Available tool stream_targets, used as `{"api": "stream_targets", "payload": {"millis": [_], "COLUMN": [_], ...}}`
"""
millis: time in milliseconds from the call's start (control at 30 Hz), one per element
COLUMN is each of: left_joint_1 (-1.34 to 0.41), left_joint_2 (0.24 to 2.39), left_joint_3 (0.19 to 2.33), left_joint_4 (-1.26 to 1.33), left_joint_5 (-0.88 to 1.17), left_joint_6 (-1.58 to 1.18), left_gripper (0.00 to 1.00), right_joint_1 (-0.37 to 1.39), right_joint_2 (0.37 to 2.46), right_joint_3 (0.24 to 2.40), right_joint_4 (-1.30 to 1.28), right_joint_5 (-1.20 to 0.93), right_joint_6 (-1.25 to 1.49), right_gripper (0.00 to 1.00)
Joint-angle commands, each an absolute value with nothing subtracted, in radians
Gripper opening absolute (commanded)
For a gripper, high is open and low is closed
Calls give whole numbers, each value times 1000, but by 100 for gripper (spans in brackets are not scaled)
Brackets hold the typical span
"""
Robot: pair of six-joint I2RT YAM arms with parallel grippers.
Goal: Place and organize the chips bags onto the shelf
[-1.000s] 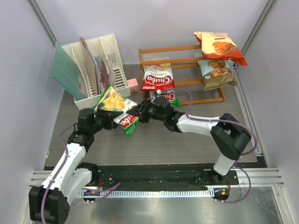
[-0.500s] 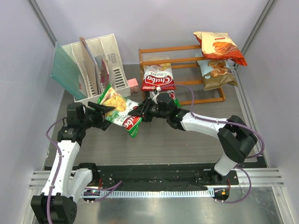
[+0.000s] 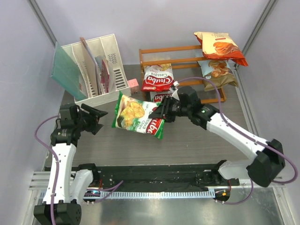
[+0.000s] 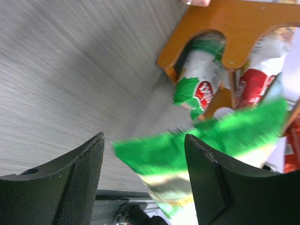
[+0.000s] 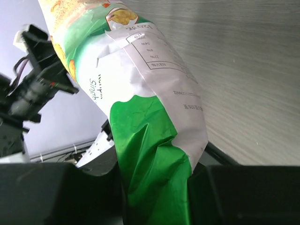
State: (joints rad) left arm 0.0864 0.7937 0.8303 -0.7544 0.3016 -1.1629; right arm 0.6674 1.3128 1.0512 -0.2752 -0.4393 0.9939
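Red bag leaning on the shelf near the table's far edge: white "Chuba" logo, "Cassava" above it, smaller lines too small to read. Green bag up over mid-table: red logo patch at its right end, white letters "Chuba". In the right wrist view its white back shows a table of percent figures, upside down, digits uncertain, plus a sideways word starting "Sin". Second green bag under the shelf: red logo, partly hidden, blurred in the left wrist view. Cream-orange bag and blue-brown bag at the far right corner: print unreadable.
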Motion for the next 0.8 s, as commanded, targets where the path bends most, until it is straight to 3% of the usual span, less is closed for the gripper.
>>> {"api": "stream_targets", "payload": {"millis": [0, 300, 467, 767], "left_joint_1": [94, 94, 94, 94], "left_joint_2": [785, 792, 807, 825], "left_joint_3": [851, 831, 876, 855], "left_joint_4": [-819, -822, -819, -776], "left_joint_5": [264, 273, 275, 290], "left_joint_6": [-1075, -1071, -1052, -1080], "left_gripper": [69, 68, 68, 67], "right_joint_1": [594, 408, 282, 198], "right_joint_2": [1151, 1082, 944, 923], "right_joint_3": [1083, 1203, 1151, 1147], "right_joint_4": [-422, -851, -864, -1002], "right_joint_5": [-387, -168, -121, -123], "right_joint_6": [949, 792, 856, 811], "right_gripper": [1, 1, 1, 1]}}
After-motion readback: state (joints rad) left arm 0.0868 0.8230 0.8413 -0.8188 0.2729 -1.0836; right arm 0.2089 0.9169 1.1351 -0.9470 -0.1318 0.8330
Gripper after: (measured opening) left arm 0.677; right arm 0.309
